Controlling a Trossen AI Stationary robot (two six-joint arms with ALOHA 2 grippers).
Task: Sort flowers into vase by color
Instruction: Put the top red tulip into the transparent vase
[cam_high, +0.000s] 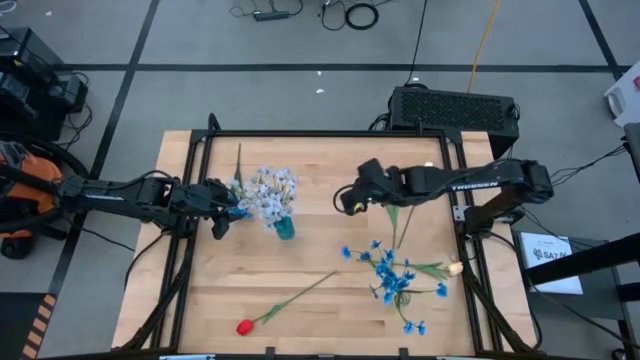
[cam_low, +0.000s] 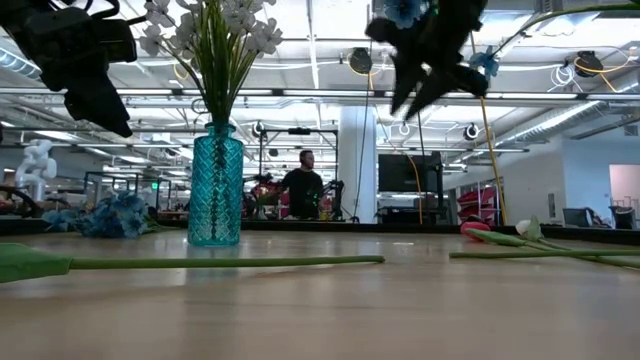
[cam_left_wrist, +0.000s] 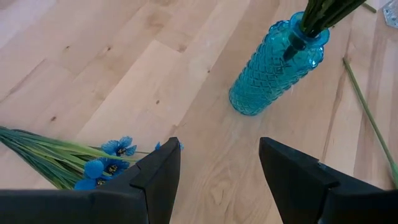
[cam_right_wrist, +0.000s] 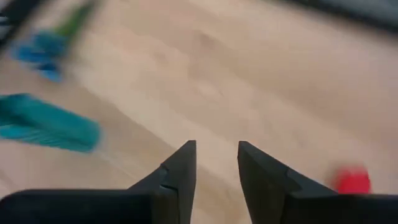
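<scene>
A teal glass vase (cam_high: 284, 228) (cam_low: 215, 185) (cam_left_wrist: 273, 62) stands upright on the table with pale blue-white sprays (cam_high: 270, 190) in it. My left gripper (cam_high: 225, 208) (cam_left_wrist: 217, 146) hovers open just left of the vase, above a bright blue spray (cam_left_wrist: 106, 158) lying on the wood. My right gripper (cam_high: 347, 200) (cam_right_wrist: 216, 146) is open and empty, right of the vase above the table's middle. More bright blue sprays (cam_high: 395, 275) lie in a heap near the right side. A red tulip (cam_high: 245, 326) (cam_right_wrist: 353, 180) lies near the near edge. A white bud (cam_high: 455, 267) lies by the right rail.
The green stems of the blue spray under my left gripper lie toward the far left, and another stem (cam_high: 398, 225) lies under the right arm. Black frame rails (cam_high: 300, 134) border the table. Bare wood shows at the near left (cam_high: 190, 290). A person (cam_low: 302, 185) stands far off in the room.
</scene>
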